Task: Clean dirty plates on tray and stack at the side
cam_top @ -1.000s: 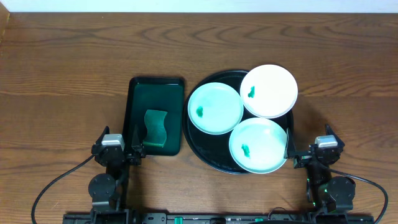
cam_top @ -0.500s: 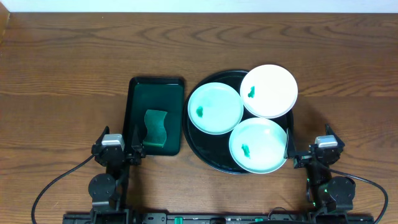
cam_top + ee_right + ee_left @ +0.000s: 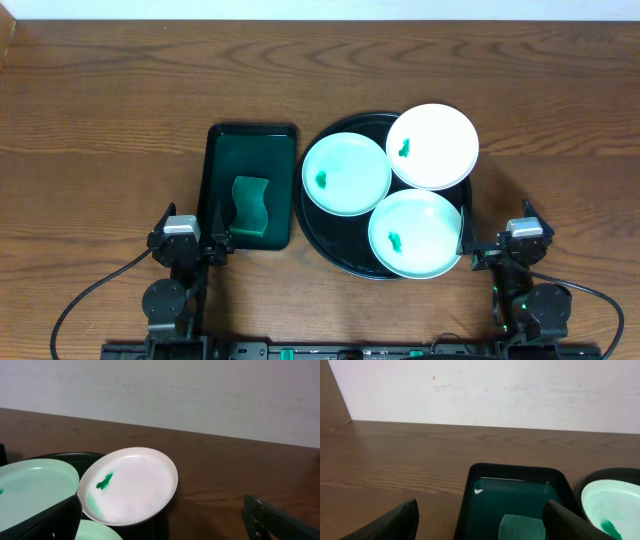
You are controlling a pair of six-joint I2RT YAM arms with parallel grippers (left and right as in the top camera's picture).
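Wood table (image 3: pixel 100 120), bare at 12 and 9. Round black tray (image 3: pixel 335 245) sits R of centre and carries all 3 plates: white plate (image 3: pixel 432 146) at the tray's 1 o'clock, overhanging the rim; one mint plate (image 3: pixel 346 173) at 10; the other mint plate (image 3: pixel 415 233) at 5. They lie edge to edge, 1 green smear each, none cleaned or stacked yet.

Green rect. tray (image 3: pixel 240 150) lies just beside the black one at its 9, long axis 12–6. It holds 1 sponge (image 3: pixel 253 207) at its 6 end, same axis.

L claw (image 3: pixel 479 505): jaws wide apart, empty. The sponge is near, at its 2–3, so the L arm is closer for the pickup.

R claw (image 3: pixel 162 505): fully spread, empty. Nearest is the 5 o'clock mint plate, at its 9–10.

Count: 2 mint, 1 white, 2 trays, 1 sponge.
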